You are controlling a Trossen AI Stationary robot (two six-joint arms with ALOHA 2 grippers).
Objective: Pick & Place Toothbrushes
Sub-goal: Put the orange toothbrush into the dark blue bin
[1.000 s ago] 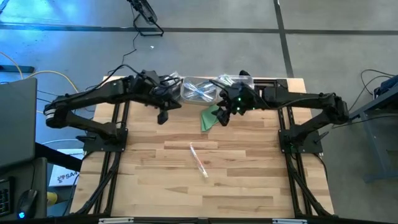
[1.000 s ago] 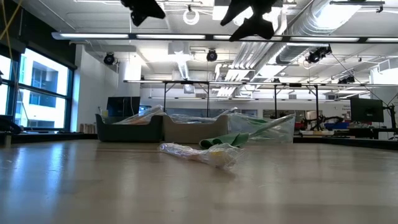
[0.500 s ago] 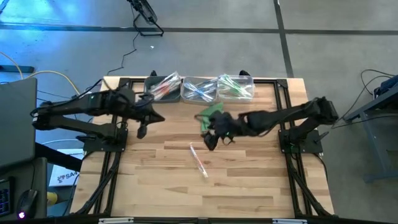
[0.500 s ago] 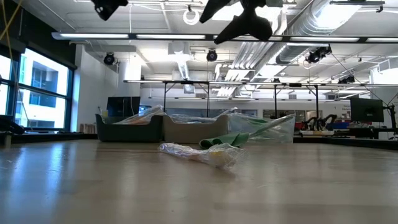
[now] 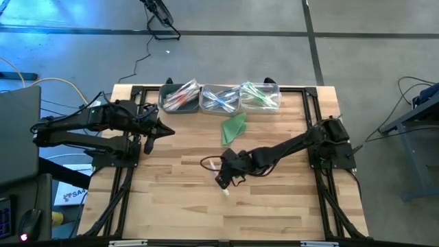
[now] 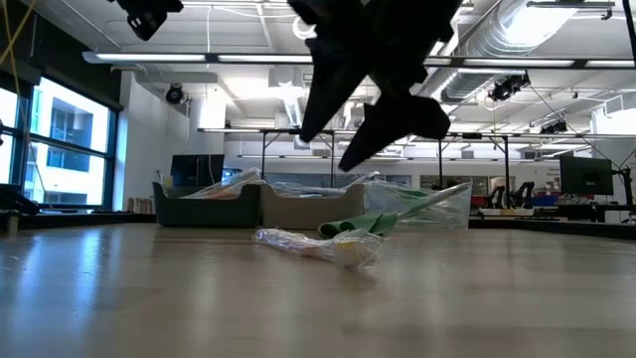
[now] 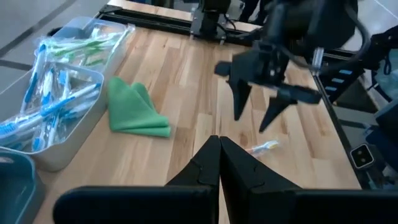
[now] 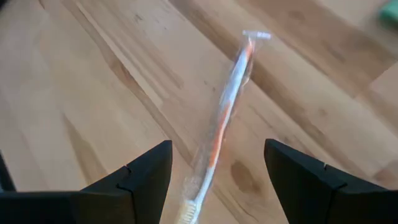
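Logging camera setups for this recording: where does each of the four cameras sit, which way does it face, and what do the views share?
High: overhead, looking straight down; both arms, table, three bins.
Low: table height, looking level across; right gripper above wrapped toothbrush.
Left wrist: behind shut left gripper, facing green cloth and right gripper.
Right wrist: between open right gripper fingers, looking down.
Shared: all four show the toothbrush.
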